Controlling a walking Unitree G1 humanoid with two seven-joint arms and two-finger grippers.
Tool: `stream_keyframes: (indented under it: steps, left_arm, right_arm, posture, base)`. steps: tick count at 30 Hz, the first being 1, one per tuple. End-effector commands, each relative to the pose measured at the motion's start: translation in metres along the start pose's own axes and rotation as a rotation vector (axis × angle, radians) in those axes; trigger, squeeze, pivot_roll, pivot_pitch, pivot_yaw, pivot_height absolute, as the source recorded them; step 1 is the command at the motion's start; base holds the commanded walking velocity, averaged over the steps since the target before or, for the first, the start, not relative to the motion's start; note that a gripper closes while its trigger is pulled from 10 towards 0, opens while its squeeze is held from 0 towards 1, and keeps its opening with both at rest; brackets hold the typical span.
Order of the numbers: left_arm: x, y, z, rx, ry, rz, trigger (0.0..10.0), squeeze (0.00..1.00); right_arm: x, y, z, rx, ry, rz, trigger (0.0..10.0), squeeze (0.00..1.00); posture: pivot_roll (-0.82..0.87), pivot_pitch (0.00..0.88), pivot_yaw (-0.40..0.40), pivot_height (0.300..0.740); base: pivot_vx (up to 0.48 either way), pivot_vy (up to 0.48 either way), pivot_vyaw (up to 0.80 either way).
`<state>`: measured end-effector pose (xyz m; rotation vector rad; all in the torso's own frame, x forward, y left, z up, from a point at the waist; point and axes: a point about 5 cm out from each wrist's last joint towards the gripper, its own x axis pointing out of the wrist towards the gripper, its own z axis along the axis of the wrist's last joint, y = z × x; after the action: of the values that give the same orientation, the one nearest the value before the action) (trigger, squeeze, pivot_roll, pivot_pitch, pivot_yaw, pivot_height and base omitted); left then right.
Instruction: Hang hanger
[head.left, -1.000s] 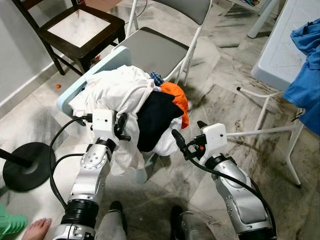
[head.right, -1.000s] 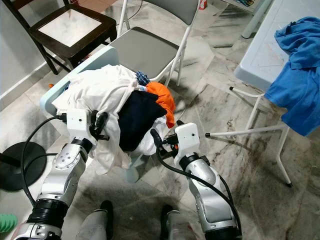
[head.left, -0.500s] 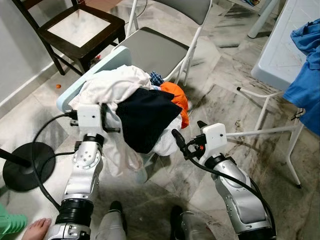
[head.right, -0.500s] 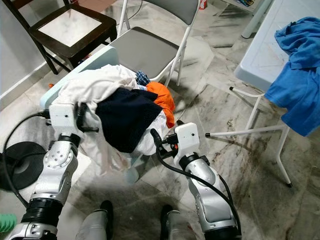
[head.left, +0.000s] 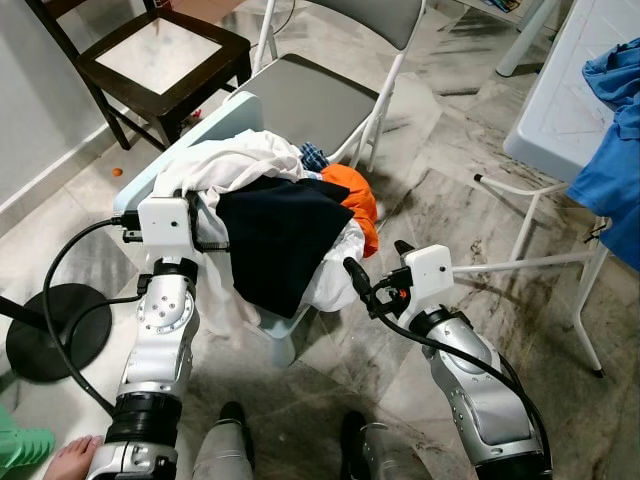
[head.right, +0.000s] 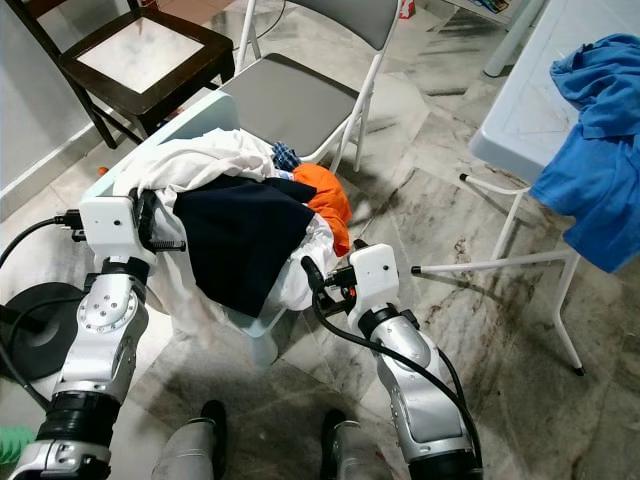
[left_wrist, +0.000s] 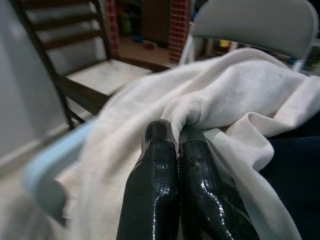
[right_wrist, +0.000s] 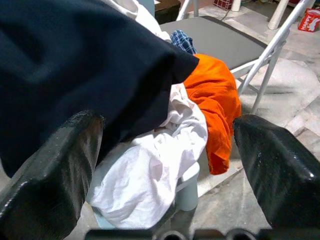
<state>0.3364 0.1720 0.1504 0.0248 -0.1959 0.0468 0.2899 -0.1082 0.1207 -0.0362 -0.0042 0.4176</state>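
Note:
A heap of clothes lies on a light blue chair (head.left: 215, 115): a white garment (head.left: 240, 160) on top, a dark navy garment (head.left: 280, 235) draped over the front, an orange one (head.left: 355, 200) on the right. My left gripper (head.left: 205, 228) is at the heap's left side, shut on a fold of the white garment (left_wrist: 225, 90). My right gripper (head.left: 378, 265) hangs open just to the right of the heap, below the orange garment (right_wrist: 217, 95), holding nothing. I can make out no hanger.
A grey folding chair (head.left: 310, 95) stands right behind the light blue chair and a dark wooden chair (head.left: 160, 55) at the back left. A white table (head.left: 560, 110) with blue cloth (head.left: 610, 170) is on the right. A black round base (head.left: 45, 330) and a person's foot (head.left: 70, 460) are at the left.
My left gripper has moved left and up, still pinching the white garment. The navy garment has slid left with it and now spreads across the heap's front. The right arm has stayed put.

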Motion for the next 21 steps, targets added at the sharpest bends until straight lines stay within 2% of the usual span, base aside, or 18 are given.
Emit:
stream_keyframes:
  steps: [1, 4, 5, 8, 11, 12, 15, 18, 21]
  left_arm:
    - [-0.002, -0.009, -0.008, -0.026, 0.041, -0.045, 0.0, 0.00]
    - [0.001, -0.017, -0.012, -0.047, 0.054, -0.050, 0.0, 0.00]
    - [0.007, -0.023, -0.015, -0.084, 0.073, -0.048, 0.0, 0.00]
    - [0.015, -0.029, -0.014, -0.117, 0.082, -0.049, 0.0, 0.00]
    - [0.030, -0.040, 0.001, -0.159, 0.038, -0.072, 0.0, 0.00]
    - [0.035, -0.051, 0.014, -0.172, -0.014, -0.114, 0.0, 0.00]
    - [0.037, -0.058, 0.023, -0.179, -0.048, -0.144, 0.0, 0.00]
    - [0.035, -0.085, 0.040, -0.219, -0.126, -0.268, 0.0, 0.00]
    - [0.027, -0.099, 0.034, -0.224, -0.108, -0.360, 0.0, 0.00]
  right_arm:
    - [-0.003, -0.001, -0.005, -0.003, 0.020, -0.002, 10.0, 0.00]
    - [-0.003, -0.001, -0.005, -0.004, 0.020, -0.003, 10.0, 0.00]
    - [-0.003, -0.002, -0.005, -0.007, 0.021, -0.007, 10.0, 0.00]
    - [-0.003, -0.002, -0.005, -0.009, 0.021, -0.012, 10.0, 0.00]
    - [-0.004, -0.003, -0.005, -0.013, 0.020, -0.022, 10.0, 0.00]
    - [-0.005, -0.004, -0.005, -0.015, 0.019, -0.034, 10.0, 0.00]
    - [-0.006, -0.005, -0.005, -0.017, 0.018, -0.044, 10.0, 0.00]
    - [-0.008, -0.008, -0.005, -0.020, 0.019, -0.064, 10.0, 0.00]
    - [-0.007, -0.008, -0.005, -0.020, 0.018, -0.067, 10.0, 0.00]
  posture:
    - [0.08, 0.294, -0.079, 0.740]
    - [0.08, 0.296, -0.080, 0.740]
    - [0.08, 0.296, -0.080, 0.740]
    - [0.07, 0.298, -0.080, 0.740]
    - [0.07, 0.297, -0.078, 0.740]
    - [0.05, 0.298, -0.074, 0.740]
    - [0.05, 0.298, -0.074, 0.740]
    - [0.05, 0.297, -0.066, 0.740]
    - [0.05, 0.296, -0.063, 0.740]
  base:
    - [0.000, 0.000, 0.00]
    - [0.000, 0.000, 0.00]
    - [0.000, 0.000, 0.00]
    - [0.000, 0.000, 0.00]
    - [0.000, 0.000, 0.00]
    - [0.000, 0.000, 0.00]
    - [0.000, 0.000, 0.00]
    - [0.000, 0.000, 0.00]
    - [0.000, 0.000, 0.00]
